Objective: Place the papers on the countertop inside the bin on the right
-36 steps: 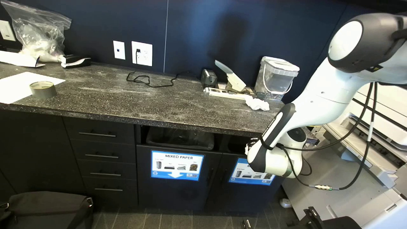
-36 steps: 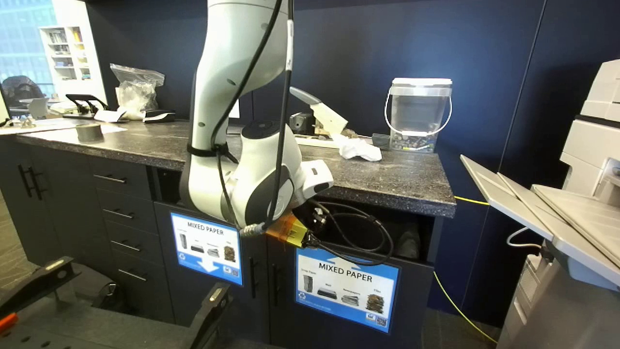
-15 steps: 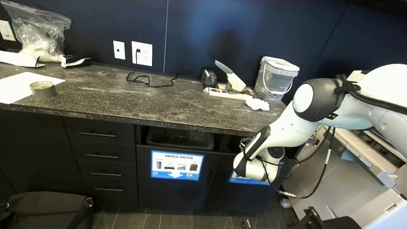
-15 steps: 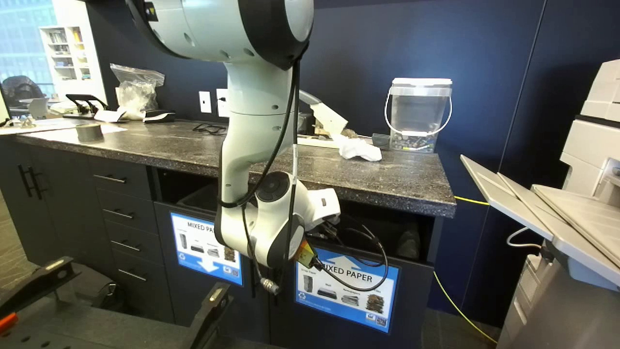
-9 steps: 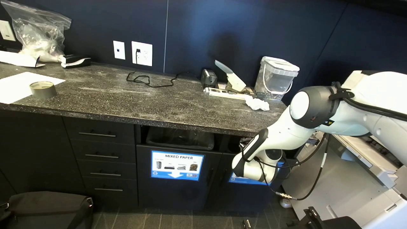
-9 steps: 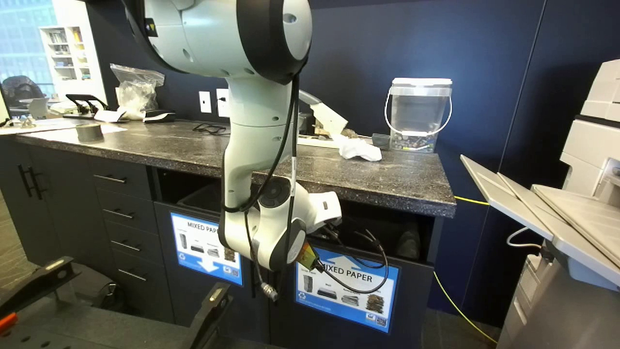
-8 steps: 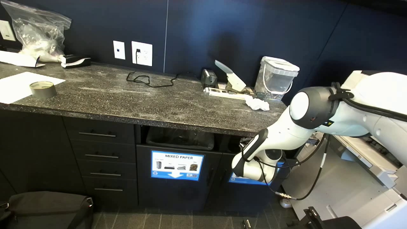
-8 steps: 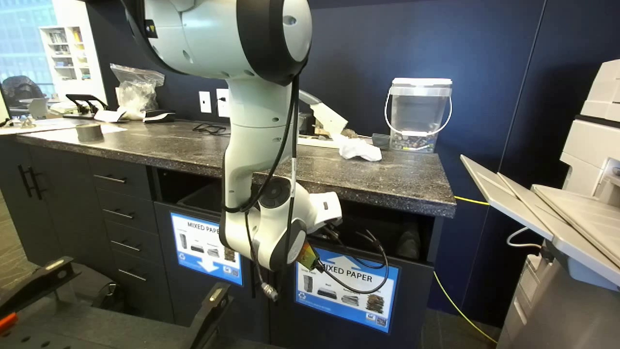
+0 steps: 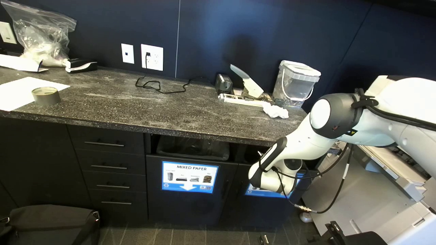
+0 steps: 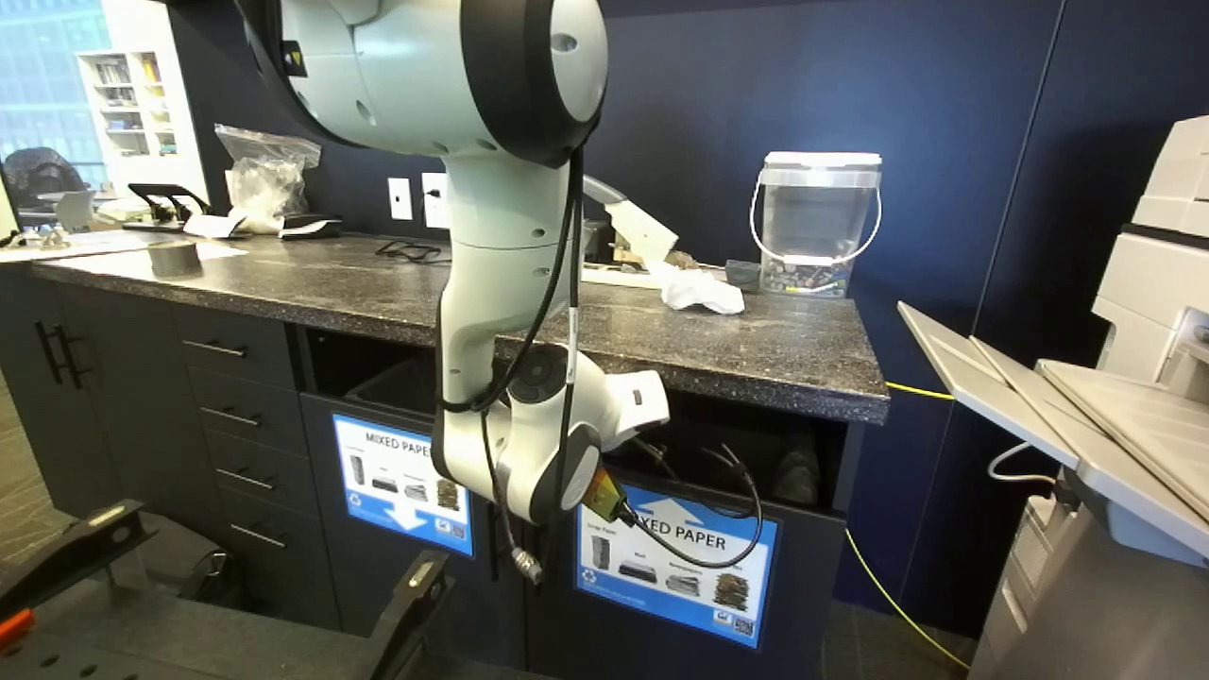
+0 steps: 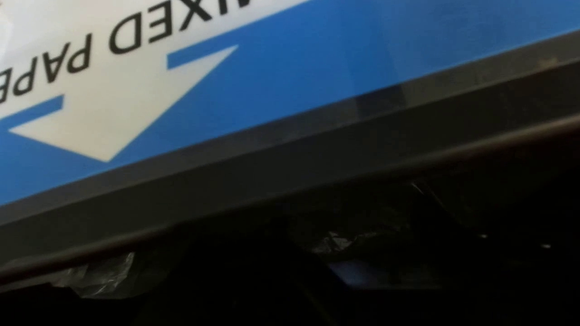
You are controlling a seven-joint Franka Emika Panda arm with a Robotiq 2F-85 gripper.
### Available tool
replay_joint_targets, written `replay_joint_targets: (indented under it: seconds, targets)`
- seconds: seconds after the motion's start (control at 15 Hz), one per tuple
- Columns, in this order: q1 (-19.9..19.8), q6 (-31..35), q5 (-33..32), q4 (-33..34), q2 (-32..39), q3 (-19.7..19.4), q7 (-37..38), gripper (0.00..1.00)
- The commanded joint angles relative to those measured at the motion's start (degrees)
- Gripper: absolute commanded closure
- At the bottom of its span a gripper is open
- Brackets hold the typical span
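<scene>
Because the slot (image 10: 746, 425) of the right-hand bin (image 10: 808, 567) is so dark on my feeds, I cannot tell whether anything sits between the jaws of my gripper (image 10: 655, 451), which stand apart. My arm (image 10: 510, 203) hangs in front of the countertop (image 9: 153, 110), its tilted wrist just outside that slot. In the wrist view I get the blue-and-white MIXED PAPER label (image 11: 113, 99) upside down, then the bin's dark edge, then blackness with a few shiny, crinkled glints (image 11: 335, 242) and one faint pale patch (image 11: 358, 274) that I can't identify. In both exterior views I have one crumpled white paper (image 9: 276, 111) lying on the countertop, just beside a pale stapler-like tool (image 9: 252, 87) with its arm raised and near the lidded translucent tub (image 9: 295, 85). Well apart from it, a roll of tape (image 9: 46, 97) sits at the edge of a flat white sheet (image 9: 17, 90), and a clear plastic bag (image 9: 44, 37) stands near the dark wall (image 9: 204, 34).
</scene>
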Motion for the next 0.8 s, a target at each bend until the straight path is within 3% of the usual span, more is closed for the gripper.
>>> replay_joint_targets:
  seconds: [0.0, 0.73]
  targets:
    - [1.3, 0.6, 0.4, -1.0, -1.4, -1.4, -1.4, 0.0]
    - [6.2, -1.7, -3.5, -18.6, -14.4, -5.9, -9.9, 0.0]
